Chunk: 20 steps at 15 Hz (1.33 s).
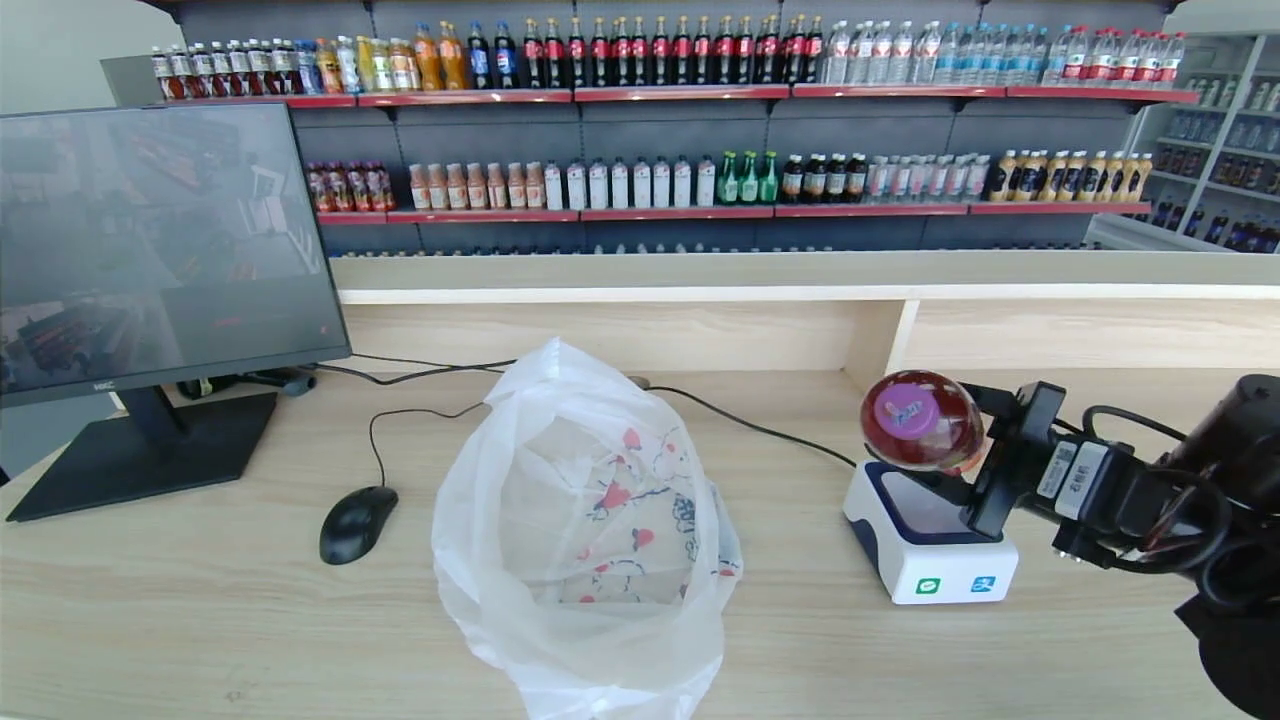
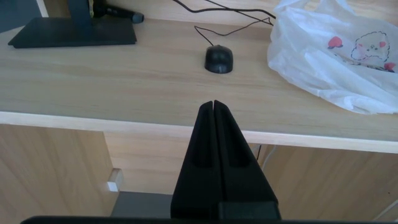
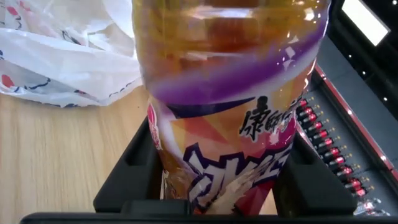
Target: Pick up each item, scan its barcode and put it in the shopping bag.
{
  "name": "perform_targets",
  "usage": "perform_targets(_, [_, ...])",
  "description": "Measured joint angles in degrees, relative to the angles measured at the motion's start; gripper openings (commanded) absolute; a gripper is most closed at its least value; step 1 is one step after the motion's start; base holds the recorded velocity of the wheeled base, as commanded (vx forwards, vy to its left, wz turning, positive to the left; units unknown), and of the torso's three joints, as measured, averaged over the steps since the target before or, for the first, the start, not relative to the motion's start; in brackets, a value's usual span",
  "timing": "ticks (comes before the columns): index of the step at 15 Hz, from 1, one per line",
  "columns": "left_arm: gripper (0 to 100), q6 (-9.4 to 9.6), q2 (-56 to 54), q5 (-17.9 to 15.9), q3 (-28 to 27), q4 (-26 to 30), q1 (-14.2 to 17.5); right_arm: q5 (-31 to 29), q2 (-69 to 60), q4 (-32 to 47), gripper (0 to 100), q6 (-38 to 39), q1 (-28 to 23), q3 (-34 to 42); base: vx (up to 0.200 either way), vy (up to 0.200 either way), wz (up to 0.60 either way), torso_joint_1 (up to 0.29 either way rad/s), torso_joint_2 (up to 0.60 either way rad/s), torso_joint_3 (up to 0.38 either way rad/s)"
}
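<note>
Nearest, the left gripper (image 2: 214, 134) hangs in front of the wooden counter's (image 1: 200, 620) front edge, its two dark fingers (image 2: 205, 146) pressed flat together with nothing between them. At the lower middle of the head view, a translucent white shopping bag (image 1: 590, 540) with a red and blue cartoon print stands open on the counter. Its mouth gapes upward and its bottom hem reaches the lower edge of the frame. To the bag's left lies a black mouse (image 1: 357, 523), whose thin cable curls away toward the back.

On the right of the frame, the right gripper (image 1: 965, 445) is clamped around a bottle (image 1: 920, 420) of amber drink with a purple and orange label. One black finger (image 3: 134, 171) sits on each side of the bottle's body. The bottle is tilted, its purple cap turned up toward the head camera. It hangs just over the sloped dark window of a white scanner (image 1: 930, 560) standing on the counter, well apart from the bag.

Farther back, a dark monitor (image 1: 160, 250) fills the upper left of the frame. Behind the counter's raised ledge, red-edged shelves (image 1: 680, 95) carry rows of drinks.
</note>
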Motion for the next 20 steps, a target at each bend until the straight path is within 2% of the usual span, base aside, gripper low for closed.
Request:
perform_targets(2, [0,-0.02,0.0,0.0,0.0,0.0,0.0,5.7,0.3,0.0,0,-2.1,-1.3,0.0,0.0,0.0,0.0,0.0,0.0,0.0])
perform_targets(5, [0,-0.02,0.0,0.0,0.0,0.0,0.0,8.6,1.2,0.0,0,-5.4,-2.3,-0.1,0.0,0.0,0.0,0.0,0.0,0.0])
perform_targets(10, [0,-0.02,0.0,0.0,0.0,0.0,0.0,10.0,2.3,0.1,0,-8.9,-2.6,1.2,0.0,0.0,0.0,0.0,0.0,0.0])
perform_targets(20, [0,-0.02,0.0,0.0,0.0,0.0,0.0,10.1,3.5,0.0,0,-9.7,-2.6,0.7,0.0,0.0,0.0,0.0,0.0,0.0])
